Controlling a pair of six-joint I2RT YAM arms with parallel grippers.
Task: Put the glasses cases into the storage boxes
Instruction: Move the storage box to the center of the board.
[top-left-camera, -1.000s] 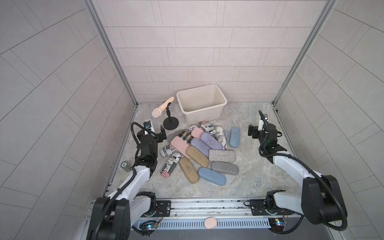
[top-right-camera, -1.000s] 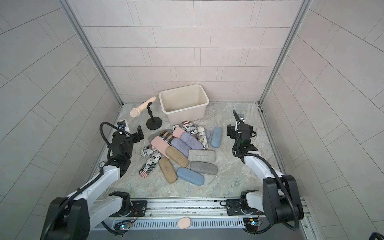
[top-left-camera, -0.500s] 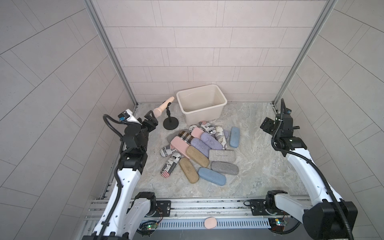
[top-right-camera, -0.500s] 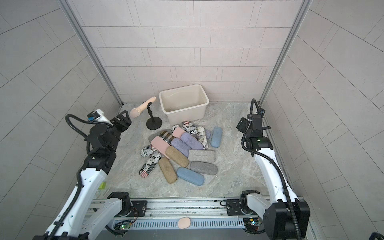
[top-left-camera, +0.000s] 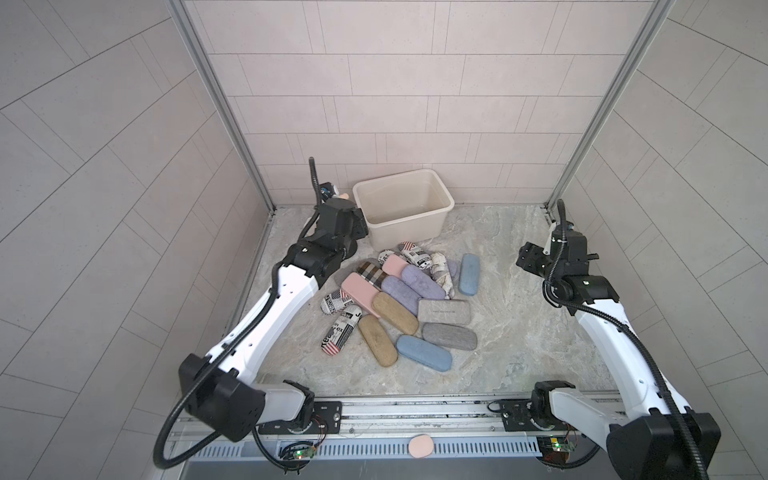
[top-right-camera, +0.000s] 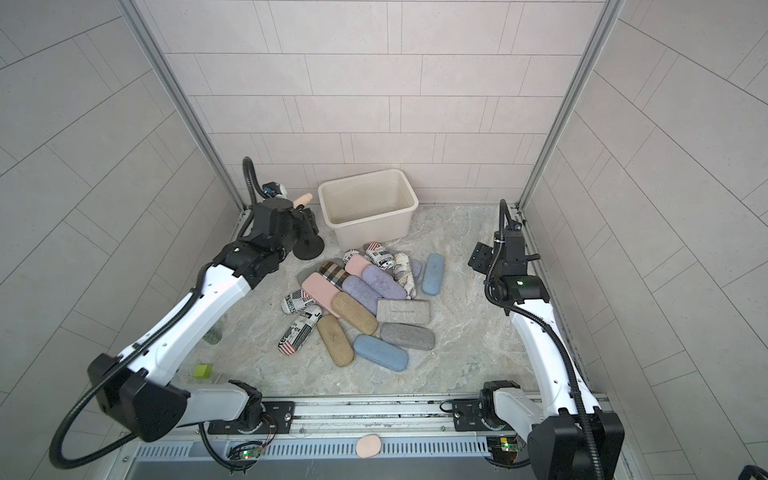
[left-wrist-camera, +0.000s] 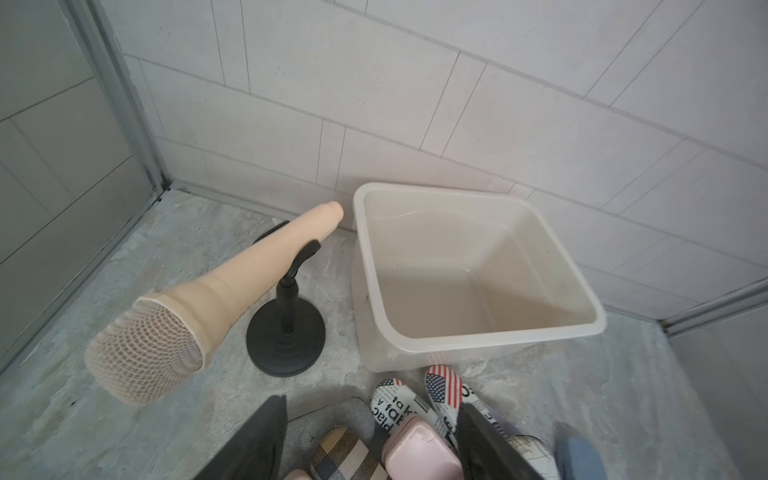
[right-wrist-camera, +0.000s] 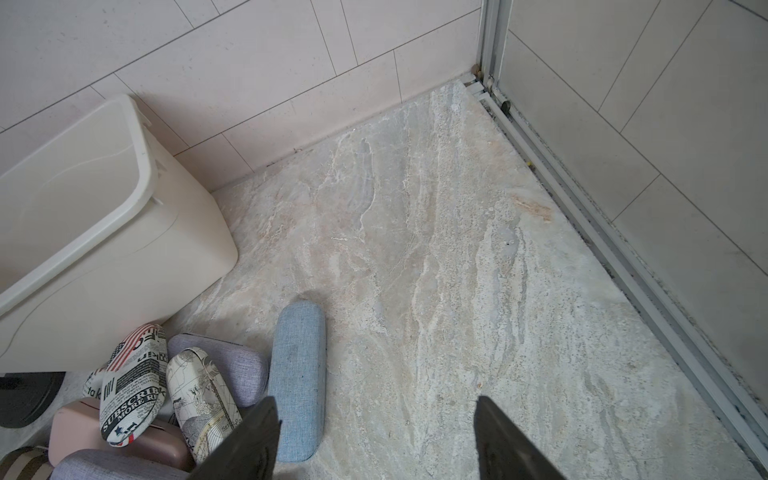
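Underneath, the marbled tabletop (top-left-camera: 511, 332) fills the lower middle of both top views, walled by pale tiles. At the centre of the frame, against the back wall, stands the cream storage box (top-left-camera: 409, 235), upright and with nothing visible inside it; the left wrist view looks down into its bare interior (left-wrist-camera: 498, 336).

Just below the box in both top views lie the glasses cases (top-left-camera: 399, 299), a loose heap on the tabletop, many touching or overlapping: pink, lavender, plaid, tan, grey, blue and newspaper print. None is in the box. A light blue case (top-left-camera: 469, 274) lies at the heap's right edge, touching its neighbours.

The left gripper (top-left-camera: 360, 226) hangs at centre left, beside the box's left wall and above the heap's upper end. Its jaws stand partly apart with nothing between them; the left wrist view (left-wrist-camera: 370, 403) shows the cases well beneath.

The right gripper (top-left-camera: 530, 259) hovers at centre right over bare tabletop, jaws wide and holding nothing (right-wrist-camera: 374, 400); the light blue case (right-wrist-camera: 299, 382) lies just beside one finger in the right wrist view.

A pink microphone (left-wrist-camera: 232, 282) tilts on a black stand (left-wrist-camera: 286, 336) left of the box. A pink oval pad (top-left-camera: 421, 445) sits at the bottom centre on the rail.
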